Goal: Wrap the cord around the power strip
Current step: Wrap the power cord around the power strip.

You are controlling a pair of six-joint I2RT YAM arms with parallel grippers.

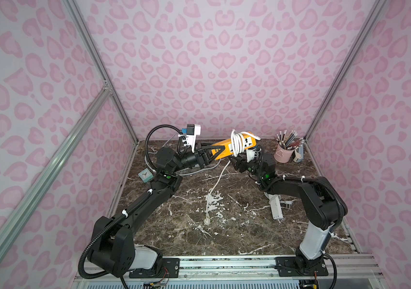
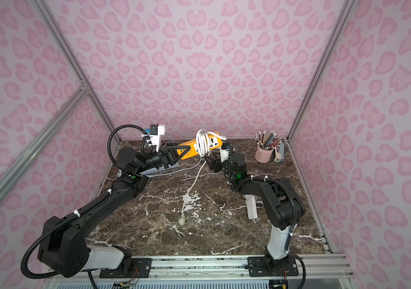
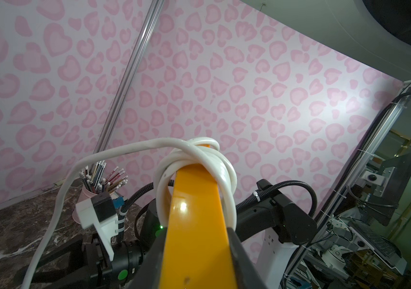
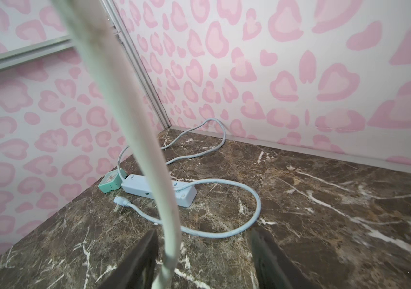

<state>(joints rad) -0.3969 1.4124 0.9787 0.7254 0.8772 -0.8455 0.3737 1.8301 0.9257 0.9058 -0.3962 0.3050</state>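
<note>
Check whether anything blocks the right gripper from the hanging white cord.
Nothing visible does. The white cord hangs down from the orange power strip and passes between the open jaws of the right gripper. The left gripper holds the strip above the table.

power strip (image 1: 234,146) between left gripper (image 1: 220,151) jaws, extending beyond them | cord (image 1: 237,143) coiled around it past those jaws | loose cord run hangs between right gripper (image 4: 203,232) jaws, nearer one | plug (image 1: 207,221) on table (image 1: 224,240) below
</note>
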